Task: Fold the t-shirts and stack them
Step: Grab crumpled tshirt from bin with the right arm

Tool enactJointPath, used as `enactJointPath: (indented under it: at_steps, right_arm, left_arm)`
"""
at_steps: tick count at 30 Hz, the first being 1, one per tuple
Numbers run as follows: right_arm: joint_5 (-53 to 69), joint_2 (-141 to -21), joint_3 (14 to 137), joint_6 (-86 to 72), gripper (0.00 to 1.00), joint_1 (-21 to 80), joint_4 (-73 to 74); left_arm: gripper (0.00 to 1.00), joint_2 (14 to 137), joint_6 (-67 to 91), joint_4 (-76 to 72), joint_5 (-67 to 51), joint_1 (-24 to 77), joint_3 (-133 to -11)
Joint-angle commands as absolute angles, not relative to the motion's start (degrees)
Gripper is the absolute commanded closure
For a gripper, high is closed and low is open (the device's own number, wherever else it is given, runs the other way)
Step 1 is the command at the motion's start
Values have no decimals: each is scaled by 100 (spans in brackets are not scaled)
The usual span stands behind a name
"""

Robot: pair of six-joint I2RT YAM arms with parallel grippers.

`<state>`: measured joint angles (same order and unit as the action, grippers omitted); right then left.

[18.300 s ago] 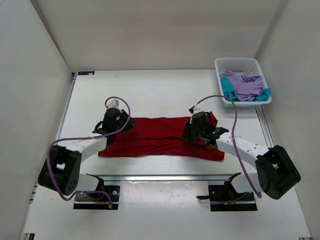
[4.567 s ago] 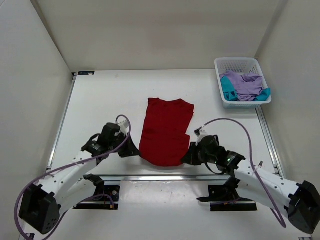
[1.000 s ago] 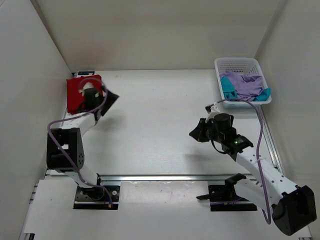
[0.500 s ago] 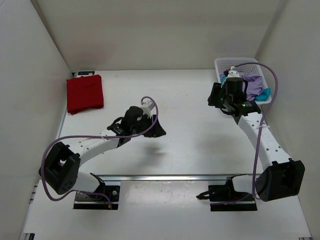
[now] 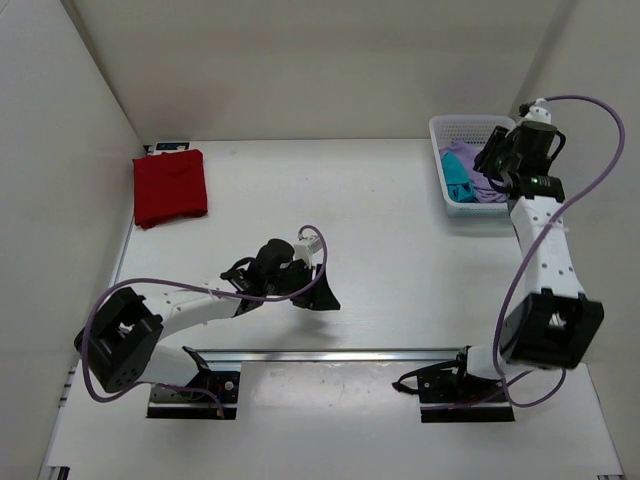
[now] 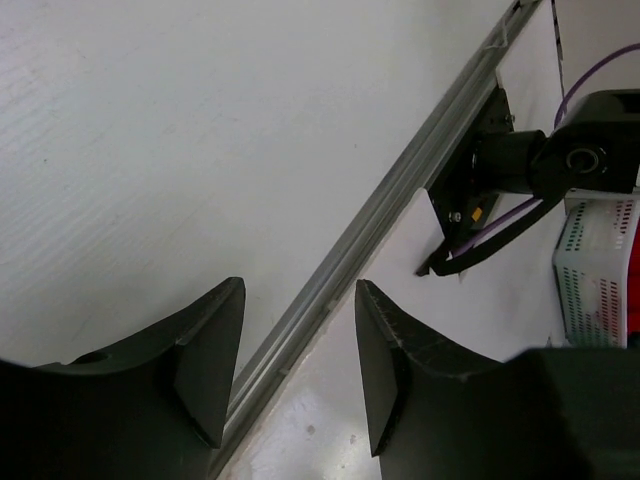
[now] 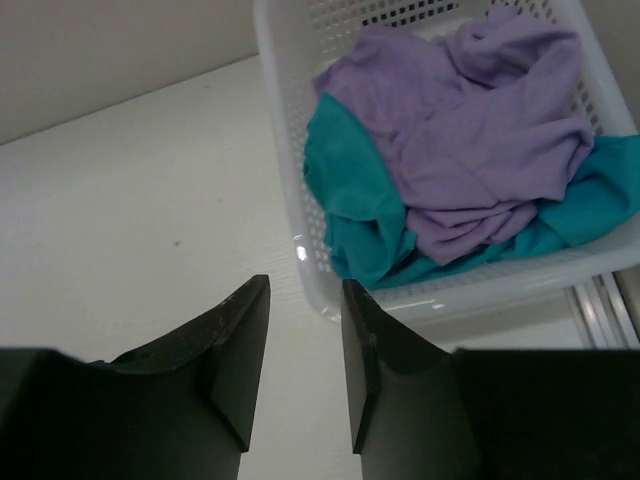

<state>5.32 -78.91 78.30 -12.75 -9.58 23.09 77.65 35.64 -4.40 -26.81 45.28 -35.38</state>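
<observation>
Left gripper (image 6: pixel 300 300): hovers low over white table (image 5: pixel 400 250), jaws apart, empty. Right gripper (image 7: pixel 305 300): hangs above basket (image 7: pixel 285 150), jaws narrowly parted, empty.

The lavender t-shirt (image 7: pixel 470 150) and the teal t-shirt (image 7: pixel 345 185) are soft, matt, creased cloth. The basket (image 7: pixel 288 150) is white, slightly glossy plastic mesh. The surface (image 7: pixel 130 200) looks matt white, its rail (image 6: pixel 350 270) smooth metal.
</observation>
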Motion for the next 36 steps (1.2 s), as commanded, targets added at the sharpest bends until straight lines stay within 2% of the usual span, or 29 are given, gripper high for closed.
enactJointPath:
  at_steps: [1, 4, 7, 10, 12, 18, 20, 23, 24, 26, 27, 36]
  right_arm:
    - [-263, -8761, 7963, -1238, 66, -1203, 1919]
    - [-289, -9332, 8408, -1458, 62, -1625, 1704]
    - [-841, -10385, 9182, -1346, 60, -1670, 2117]
    - [-1063, -10844, 9544, -1406, 54, -1757, 2136]
    - [-871, -11029, 9597, -1476, 51, -1811, 2048]
    - [-467, -11874, 10344, -1758, 51, -1978, 2295]
    - [-343, -12005, 10388, -1828, 53, -2013, 2259]
    - [-168, -12085, 10528, -1872, 67, -2013, 2320]
    - [-141, -12111, 10616, -1889, 73, -2030, 2355]
    - [-123, -12103, 10749, -1829, 97, -2039, 2460]
    - [-132, -12068, 10810, -1837, 100, -2030, 2435]
    - [-44, -10558, 10959, -1564, 100, -1785, 2232]
  left_arm:
    - [41, 7488, 3604, -633, -2891, 4553, -3454]
    - [41, 7550, 3525, -668, -3075, 4631, -3428]
    - [40, 7637, 3542, -668, -3182, 4684, -3472]
    - [40, 7664, 3594, -685, -3251, 4553, -3419]
    - [40, 7708, 3586, -721, -3243, 4509, -3393]
    - [41, 7787, 3630, -773, -3278, 4369, -3410]
    - [41, 7822, 3647, -791, -3270, 4298, -3384]
    - [41, 7892, 3700, -861, -3348, 4307, -3401]
    - [42, 7893, 3700, -870, -3331, 4307, -3393]
    - [41, 7901, 3691, -844, -3296, 4307, -3384]
    - [41, 7893, 3700, -852, -3305, 4246, -3366]
    - [41, 7752, 3805, -949, -3313, 4201, -3349]
